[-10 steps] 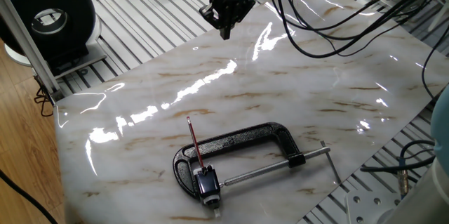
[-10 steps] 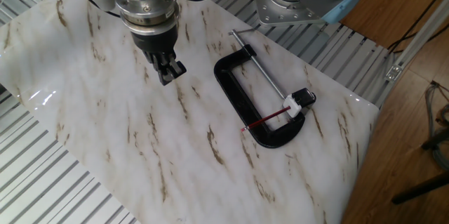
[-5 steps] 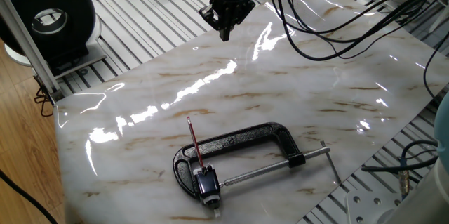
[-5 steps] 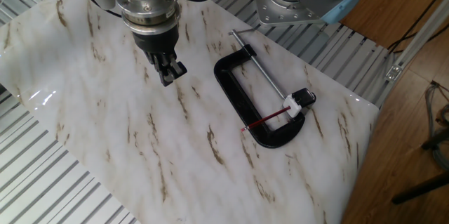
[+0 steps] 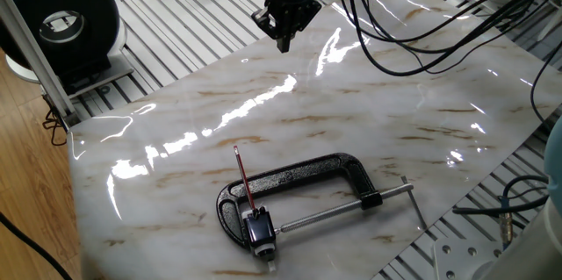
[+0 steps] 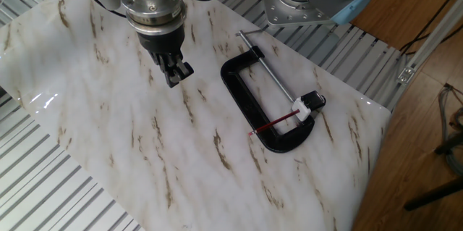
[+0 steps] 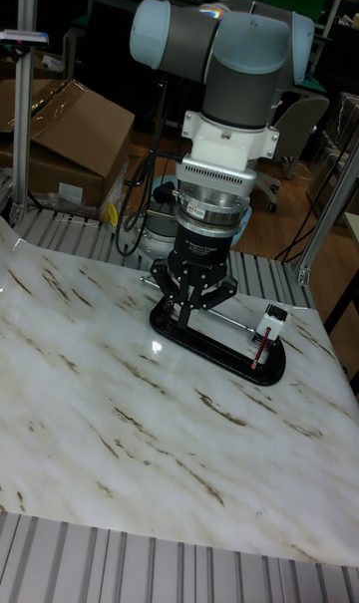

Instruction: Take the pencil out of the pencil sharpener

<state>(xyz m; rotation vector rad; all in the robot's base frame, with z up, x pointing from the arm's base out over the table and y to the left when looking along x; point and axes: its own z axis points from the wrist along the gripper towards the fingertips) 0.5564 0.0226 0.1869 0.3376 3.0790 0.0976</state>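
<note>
The pencil (image 5: 245, 181), a thin dark-red stick, lies across the bow of the black clamp with its near end stuck in the pencil sharpener (image 5: 260, 232), a small black and white block by the clamp's screw. Both show again in the other fixed view as pencil (image 6: 278, 122) and pencil sharpener (image 6: 307, 106), and in the tall fixed view as pencil (image 7: 258, 349) and pencil sharpener (image 7: 272, 320). My gripper (image 5: 283, 43) hangs above the marble, well away from them at the far side, fingers shut on nothing. It also shows from the other side as gripper (image 6: 174, 79) and from the front as gripper (image 7: 187, 322).
A big black C-clamp (image 5: 307, 175) with a long silver screw rod (image 5: 342, 212) lies on the marble sheet (image 5: 395, 113). Black cables (image 5: 413, 25) trail over the far right. A round black device (image 5: 61, 21) stands off the table at the far left.
The gripper has shifted only a few pixels; pencil, sharpener and clamp have not moved.
</note>
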